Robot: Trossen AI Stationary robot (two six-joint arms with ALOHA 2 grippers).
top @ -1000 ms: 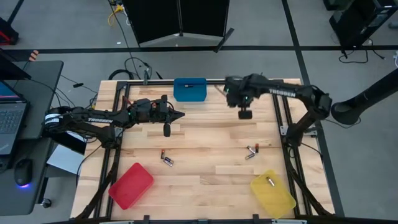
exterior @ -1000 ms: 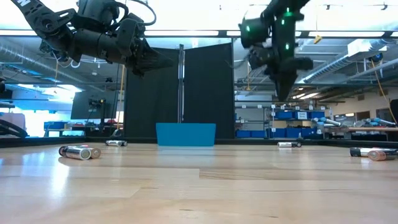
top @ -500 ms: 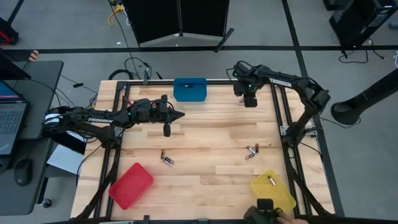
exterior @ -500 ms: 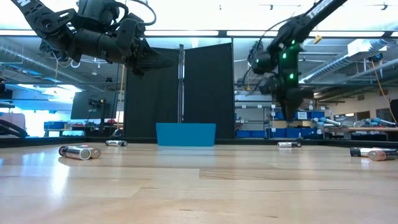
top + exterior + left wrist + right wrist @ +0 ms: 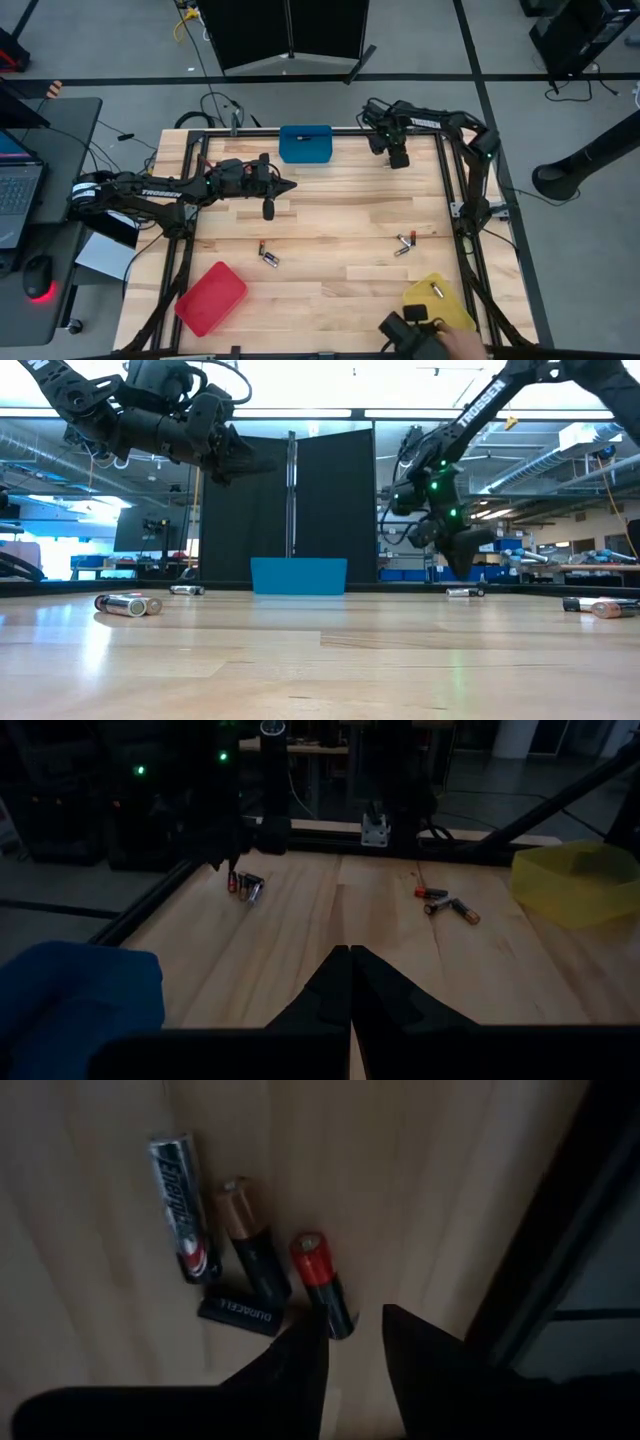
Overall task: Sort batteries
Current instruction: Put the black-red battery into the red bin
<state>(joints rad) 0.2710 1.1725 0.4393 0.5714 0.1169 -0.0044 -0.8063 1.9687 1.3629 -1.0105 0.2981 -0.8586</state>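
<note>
1. Right gripper (image 5: 350, 1342) hangs over the table's far right corner, beside the blue bin (image 5: 306, 144) – its fingers are parted, nothing between them, above a cluster of 4 batteries (image 5: 255, 1255).
2. Left gripper (image 5: 349, 982) is closed and empty, parked above the left-centre of the table (image 5: 330, 215).
3. Other batteries: a pair near table centre-left (image 5: 268, 254), three to the right (image 5: 404, 243), 1 in the yellow bin (image 5: 452, 315).
4. We judge the cells small, rigid, smooth and round – likely to roll or slip. Best to pinch across the barrel at mid-length. The red-tipped cell (image 5: 323, 1284) sits nearest the fingers, but neighbours touch or nearly touch it.
5. Hard to make out: cell sizes, and the red bin (image 5: 211, 298) contents. A dark object at the near edge is cut off.
</note>
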